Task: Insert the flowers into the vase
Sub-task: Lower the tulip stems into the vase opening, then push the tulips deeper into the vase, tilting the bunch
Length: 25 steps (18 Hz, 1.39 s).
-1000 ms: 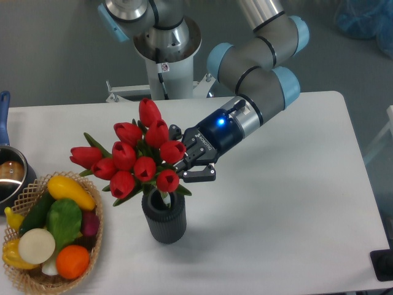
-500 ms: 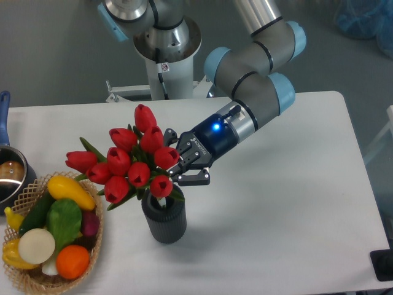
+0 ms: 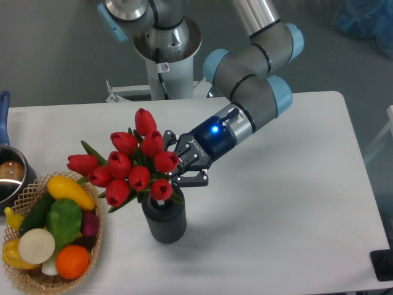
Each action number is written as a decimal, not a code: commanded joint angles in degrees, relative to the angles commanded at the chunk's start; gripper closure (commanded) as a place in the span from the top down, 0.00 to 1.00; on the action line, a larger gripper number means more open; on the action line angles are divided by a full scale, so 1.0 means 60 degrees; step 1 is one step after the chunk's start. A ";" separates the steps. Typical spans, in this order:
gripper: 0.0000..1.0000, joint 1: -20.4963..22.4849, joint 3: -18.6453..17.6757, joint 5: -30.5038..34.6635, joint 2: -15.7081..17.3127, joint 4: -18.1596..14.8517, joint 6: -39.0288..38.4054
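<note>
The insertion is judged to be largely made but not finished: the flowers (image 3: pixel 132 166) are seen directly above the vase (image 3: pixel 164 222), with the stems apparently already inside the round mouth, though their lower ends are hidden by leaves and buds and how deep they sit cannot be told; the bunch is gripped just above the vase rim by the gripper (image 3: pixel 179 172), whose jaws are closed on the stems; what is left is thought to be the settling of the stems and the release; the long axis of the bunch is tilted, the stems pointing down and right into the vase, the buds fanning up and left toward the wicker basket (image 3: pixel 31 279)
</note>
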 joint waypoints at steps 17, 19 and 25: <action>0.21 0.0029 -0.0381 0.0000 -0.0293 0.0015 0.0541; 0.21 0.0044 -0.0425 0.0014 -0.0322 0.0015 0.0630; 0.21 0.0073 -0.0454 0.0000 -0.0483 0.0015 0.0952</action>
